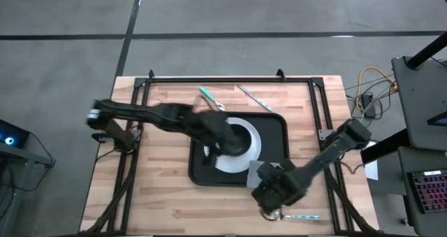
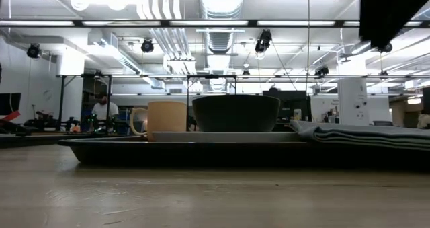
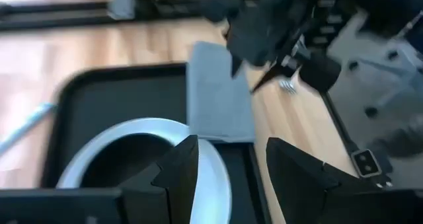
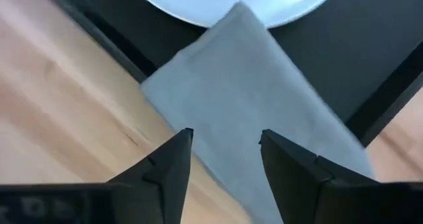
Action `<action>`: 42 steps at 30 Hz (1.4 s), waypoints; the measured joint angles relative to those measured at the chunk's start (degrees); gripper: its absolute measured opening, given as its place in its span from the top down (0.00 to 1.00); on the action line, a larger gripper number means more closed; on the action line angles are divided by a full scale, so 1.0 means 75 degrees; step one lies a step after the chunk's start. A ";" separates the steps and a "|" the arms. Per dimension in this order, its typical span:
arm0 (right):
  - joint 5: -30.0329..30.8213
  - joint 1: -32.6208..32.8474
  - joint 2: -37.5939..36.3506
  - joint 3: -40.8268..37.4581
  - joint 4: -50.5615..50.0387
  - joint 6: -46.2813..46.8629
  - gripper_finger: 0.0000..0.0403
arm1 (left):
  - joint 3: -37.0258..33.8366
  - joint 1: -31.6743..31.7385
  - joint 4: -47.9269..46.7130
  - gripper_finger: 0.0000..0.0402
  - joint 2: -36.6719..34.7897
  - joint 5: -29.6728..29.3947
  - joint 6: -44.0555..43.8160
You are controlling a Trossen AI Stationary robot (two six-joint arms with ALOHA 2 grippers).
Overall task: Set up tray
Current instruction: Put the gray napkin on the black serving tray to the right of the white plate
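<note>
While the large black rectangular tray (image 1: 274, 128) with rounded corners and a raised rim lies near the middle of the light wooden surface (image 1: 160, 188), the left gripper (image 3: 226, 168) hangs over the round white plate (image 1: 256, 147) on it, fingers parted and holding nothing. A dark bowl (image 2: 236, 112) stands on that plate, and a tan mug (image 2: 163, 116) sits beside it in the low view. At the tray's 5 o'clock corner, a folded grey cloth napkin (image 4: 244, 98) lies across the rim, partly on the tray and partly on the wood. The right gripper (image 4: 225, 158) hovers just above this napkin, its fingers spread and empty. At 12 o'clock from the tray, a teal-handled utensil (image 1: 207, 96) and a slim silver utensil (image 1: 253, 97) rest on the wood. Another teal-handled utensil (image 1: 302, 217) lies at the surface's 5 o'clock edge.
</note>
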 joint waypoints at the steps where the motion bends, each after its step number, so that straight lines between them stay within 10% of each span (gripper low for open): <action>1: -0.0027 -0.0110 0.0118 0.0040 0.0002 0.0254 0.59 | -0.0378 0.0002 0.0192 0.60 -0.0341 -0.0071 -0.0021; 14: -0.0037 -0.0860 0.1497 0.1399 0.0081 0.2812 0.51 | -0.3317 -0.0015 0.0604 0.60 -0.3309 -0.0019 -0.0504; 42: -0.0361 -0.1075 0.3177 0.2763 -0.0694 0.3614 0.63 | -0.3610 -0.0055 0.0541 0.60 -0.3816 0.0274 -0.0473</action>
